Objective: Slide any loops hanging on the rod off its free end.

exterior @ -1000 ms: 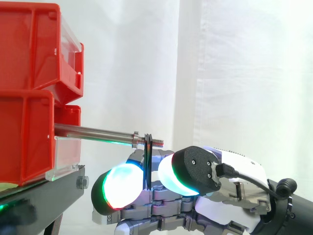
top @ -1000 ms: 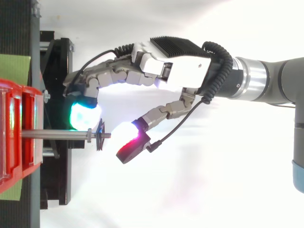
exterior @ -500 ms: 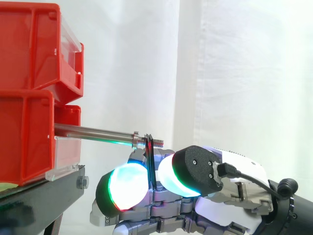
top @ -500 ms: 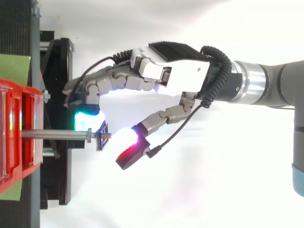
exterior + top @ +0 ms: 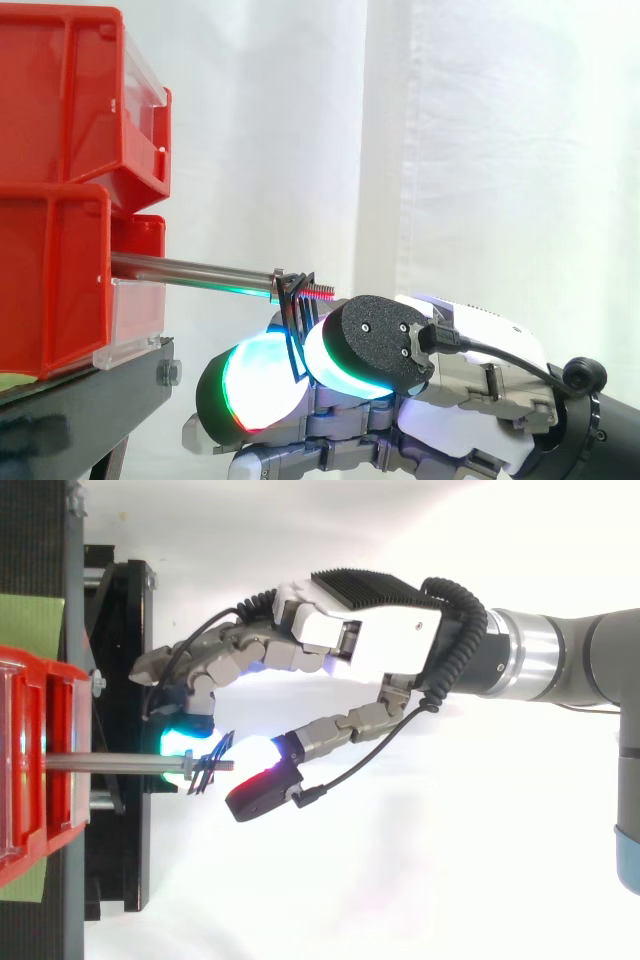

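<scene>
A metal rod point(image 5: 190, 270) point(image 5: 110, 764) sticks out to the right from the lower red bin point(image 5: 50, 280). A thin black loop point(image 5: 290, 305) point(image 5: 208, 758) hangs tilted and bent on the rod, just short of the threaded free end point(image 5: 320, 291). My hand point(image 5: 470, 395) point(image 5: 385, 640) comes in from the right and sits below and beside the rod's end. Its fingers are curled, and two glowing pads point(image 5: 260, 385) point(image 5: 350, 350) press together on the loop from either side. The loop's lower part is hidden between the pads.
Two red bins, the upper one point(image 5: 60, 100) above the lower, stand on a black stand point(image 5: 90, 400) at the left. A green mat point(image 5: 30, 620) lies on the stand, under the bins. A white curtain hangs behind, and open room lies to the right of the rod's end.
The nearer pad has moved left toward the other one, closing the gap around the loop. The loop, upright before, now leans and bends near the rod's end.
</scene>
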